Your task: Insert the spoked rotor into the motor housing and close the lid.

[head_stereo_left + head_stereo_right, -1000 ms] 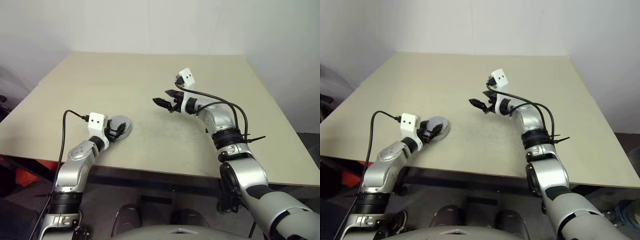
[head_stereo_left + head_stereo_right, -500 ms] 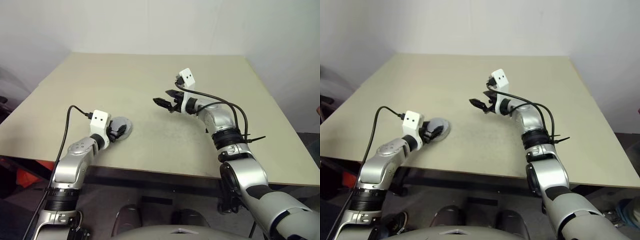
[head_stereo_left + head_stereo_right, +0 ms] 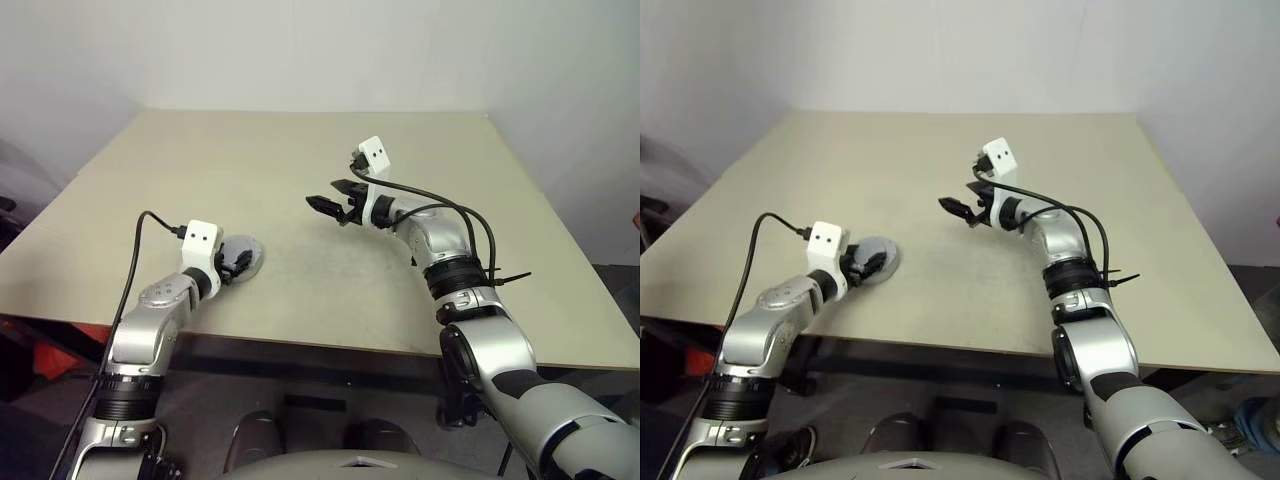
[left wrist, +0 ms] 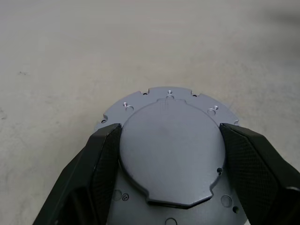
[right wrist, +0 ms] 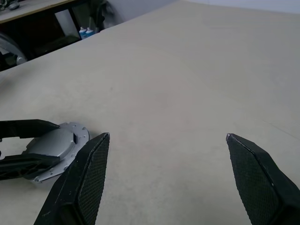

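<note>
Left wrist view: left pincer (image 4: 171, 154) clamped around the lid (image 4: 169, 140) on the table (image 3: 300, 160); right wrist view: right pincer (image 3: 330, 197) wide, empty.

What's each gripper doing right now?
Left gripper: fingers shut on the round grey motor housing on the table.
Right gripper: open, empty, above the table.

The table (image 3: 430, 150) lies bare from its far edge to its right edge. Near the front-left edge sits the motor housing (image 4: 171, 150), hemmed on both sides by the left gripper (image 3: 236, 263). The right gripper (image 3: 330, 196) hangs spread above the middle.
</note>
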